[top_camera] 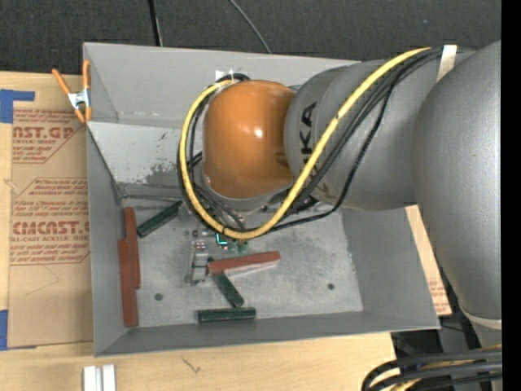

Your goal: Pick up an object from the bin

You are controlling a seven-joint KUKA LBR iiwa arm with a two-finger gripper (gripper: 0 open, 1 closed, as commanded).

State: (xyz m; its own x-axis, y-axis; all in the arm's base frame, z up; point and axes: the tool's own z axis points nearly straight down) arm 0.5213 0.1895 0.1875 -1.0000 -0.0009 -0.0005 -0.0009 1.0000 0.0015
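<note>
Gripper (198, 261) by red-brown bar (246, 261) mid-bin; jaw state you cannot tell. Bar likely stiff, light: pinch across narrow width.

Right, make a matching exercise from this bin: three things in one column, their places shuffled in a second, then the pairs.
Things
1. long red bar
2. short red bar
3. orange cover

Places
A. on the arm's wrist, above the bin
B. along the left wall
C. mid-floor, just right of the gripper

Pairs: 1-B, 2-C, 3-A
</note>
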